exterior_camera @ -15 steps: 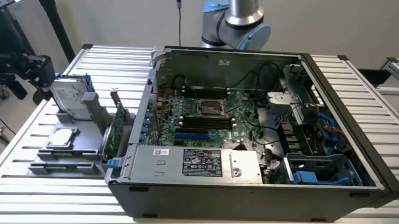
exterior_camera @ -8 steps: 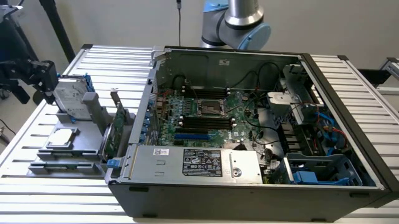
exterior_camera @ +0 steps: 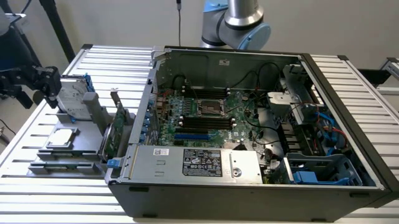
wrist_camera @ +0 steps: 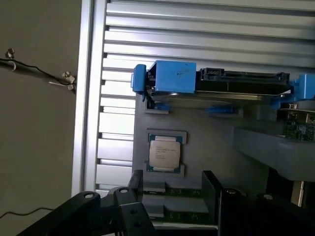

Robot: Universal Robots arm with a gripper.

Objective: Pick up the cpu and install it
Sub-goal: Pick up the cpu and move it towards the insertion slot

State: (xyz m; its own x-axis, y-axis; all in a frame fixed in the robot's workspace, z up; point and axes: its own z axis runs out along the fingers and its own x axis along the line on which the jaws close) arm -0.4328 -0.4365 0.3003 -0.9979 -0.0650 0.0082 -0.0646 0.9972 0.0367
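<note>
The black two-finger pincer [wrist_camera: 172, 179] was spread wide open with nothing gripped, and the small flat square silver-lidded cpu [wrist_camera: 165, 152] was parked in its grey plastic tray [wrist_camera: 211, 142] pocket just ahead of and below the fingertips, pretty much centred between them, untouched.

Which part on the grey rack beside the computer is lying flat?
The cpu, the small silver square; the blue-railed hard drive and green card stand on edge.

One cpu [wrist_camera: 164, 153], one hard drive [wrist_camera: 241, 84], one open computer case [exterior_camera: 249, 189], one upright circuit card [exterior_camera: 113, 137].
</note>
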